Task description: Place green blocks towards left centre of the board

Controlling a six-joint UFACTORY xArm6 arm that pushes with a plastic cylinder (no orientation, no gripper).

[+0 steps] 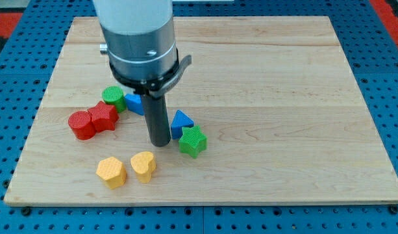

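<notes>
Nearest the camera lie a yellow hexagon block (111,171) and a yellow heart block (143,165). My tip (161,143), a bare rod holding nothing, rests just left of the green star block (193,141). The green cylinder block (112,97) sits far left, beside a blue block (134,103); a blue triangle block (180,121) adjoins the star. A red star block (103,116) and a red cylinder block (81,125) lie left on the wooden board (283,97).

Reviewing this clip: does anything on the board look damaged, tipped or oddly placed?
Nothing stands out. All blocks lie flat on the wooden board. My tip sits just left of the green star block; the green cylinder rests by the red blocks.
</notes>
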